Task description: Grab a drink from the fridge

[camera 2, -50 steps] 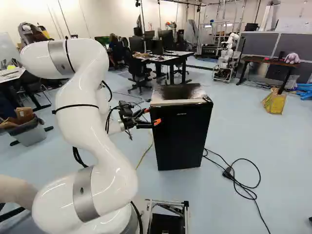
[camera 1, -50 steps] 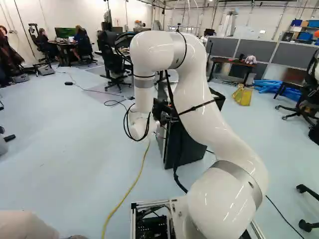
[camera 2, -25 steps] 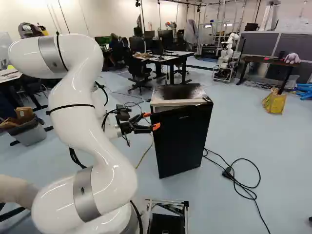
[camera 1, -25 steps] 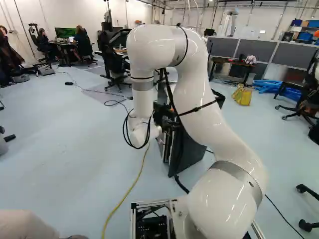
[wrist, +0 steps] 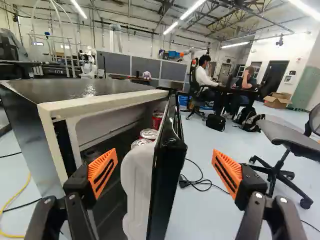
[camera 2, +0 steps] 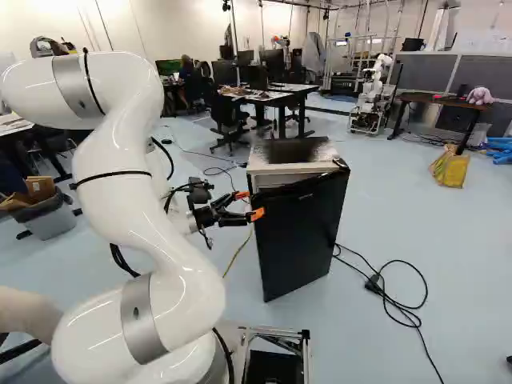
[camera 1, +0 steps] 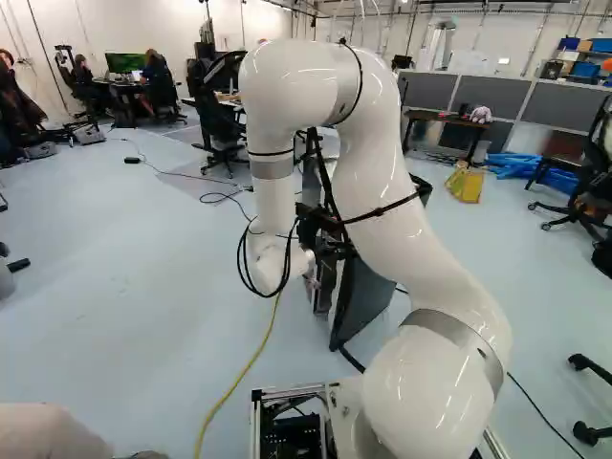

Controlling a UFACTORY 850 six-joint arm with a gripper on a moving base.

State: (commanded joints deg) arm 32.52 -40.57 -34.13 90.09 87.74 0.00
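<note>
The fridge [camera 2: 280, 154] stands ahead of the arm [camera 2: 128, 172], its door [camera 2: 302, 232] ajar; in the right base view the door's free edge is at its left, near the gripper [camera 2: 249, 205], and its black outer face looks towards the base. The wrist view shows the gripper spread wide, with nothing gripped; the door edge stands between the two fingers, one on the side of the fridge's opening, the other off the outer face, and a gap shows on each side of the door.

Between the fridge's white front rim and the door runs a wedge of open room, wider towards the free edge; the drinks, red cans [wrist: 149, 133] with silvery tops, stand in there, close against the white door lining [wrist: 136, 187]. On the floor, a black cord [camera 2: 404, 313] lies looped at the right of the fridge in the right base view; a yellow cable [camera 1: 236, 377] runs along the floor at the left of the arm in the left base view.

Compared with a second ago, the door has swung farther out from the fridge, while the fridge's body holds its place; the arm has drawn back, with the gripper lower in the right base view; the base has not moved.
</note>
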